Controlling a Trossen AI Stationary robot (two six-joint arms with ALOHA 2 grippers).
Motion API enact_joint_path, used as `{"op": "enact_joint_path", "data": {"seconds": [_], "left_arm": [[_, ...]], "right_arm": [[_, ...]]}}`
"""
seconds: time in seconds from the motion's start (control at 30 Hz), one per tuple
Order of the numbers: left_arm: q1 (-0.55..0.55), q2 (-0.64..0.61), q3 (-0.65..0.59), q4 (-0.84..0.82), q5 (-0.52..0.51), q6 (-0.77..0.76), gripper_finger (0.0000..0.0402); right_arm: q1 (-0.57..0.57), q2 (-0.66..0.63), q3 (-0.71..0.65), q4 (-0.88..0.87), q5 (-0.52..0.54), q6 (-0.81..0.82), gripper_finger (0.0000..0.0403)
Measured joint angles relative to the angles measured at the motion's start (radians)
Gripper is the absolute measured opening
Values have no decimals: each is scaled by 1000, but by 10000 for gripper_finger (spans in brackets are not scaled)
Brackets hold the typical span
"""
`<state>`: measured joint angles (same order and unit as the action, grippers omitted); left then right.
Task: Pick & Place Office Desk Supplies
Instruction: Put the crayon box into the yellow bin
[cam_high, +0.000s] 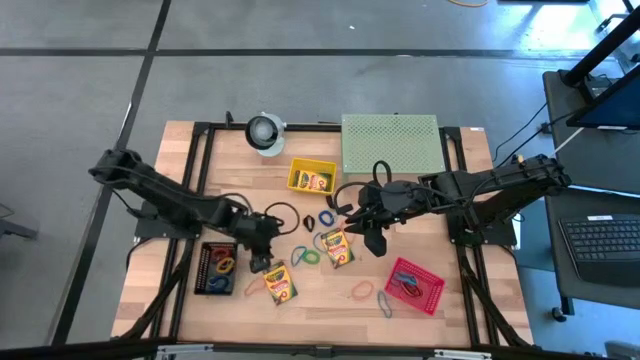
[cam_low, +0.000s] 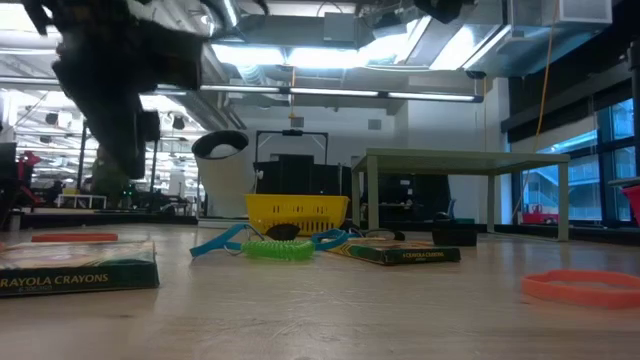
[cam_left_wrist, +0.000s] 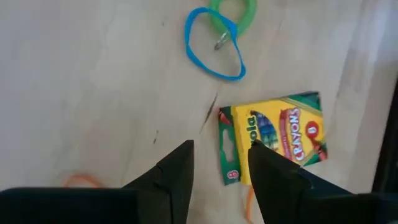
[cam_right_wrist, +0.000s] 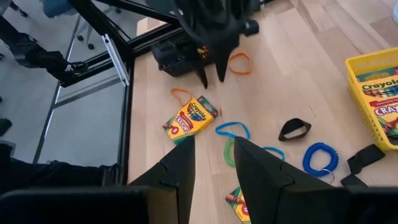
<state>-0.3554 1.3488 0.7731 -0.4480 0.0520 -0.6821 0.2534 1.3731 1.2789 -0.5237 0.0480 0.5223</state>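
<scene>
Both grippers hover empty over the mid-table supplies.
Left gripper (cam_high: 262, 262), fingers parted, hangs beside a crayon box (cam_high: 280, 285); right gripper (cam_high: 374, 240), parted too, holds still high above the table near another crayon box (cam_high: 336, 248), rubber bands and coil bands around.

My wooden table (cam_high: 440, 310) carries two loose crayon boxes (cam_high: 280, 285), scattered rubber bands (cam_high: 361, 290), yellow basket (cam_high: 312, 177), red basket (cam_high: 414, 285), black tray (cam_high: 215, 268), green stand (cam_high: 390, 143).

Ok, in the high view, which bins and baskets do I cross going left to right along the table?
Black tray → yellow basket → pale green perforated stand → red basket.
</scene>
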Motion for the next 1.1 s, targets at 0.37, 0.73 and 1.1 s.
{"op": "enact_joint_path", "data": {"seconds": [0.37,0.73,1.1], "left_arm": [[34,163,0,110,207,193,143],[65,257,0,163,273,267,143],[98,286,0,193,355,295,141]], "right_arm": [[1,0,0,0,-3,20,112],[33,0,0,0,-2,20,112],[62,0,0,0,11,34,112]]}}
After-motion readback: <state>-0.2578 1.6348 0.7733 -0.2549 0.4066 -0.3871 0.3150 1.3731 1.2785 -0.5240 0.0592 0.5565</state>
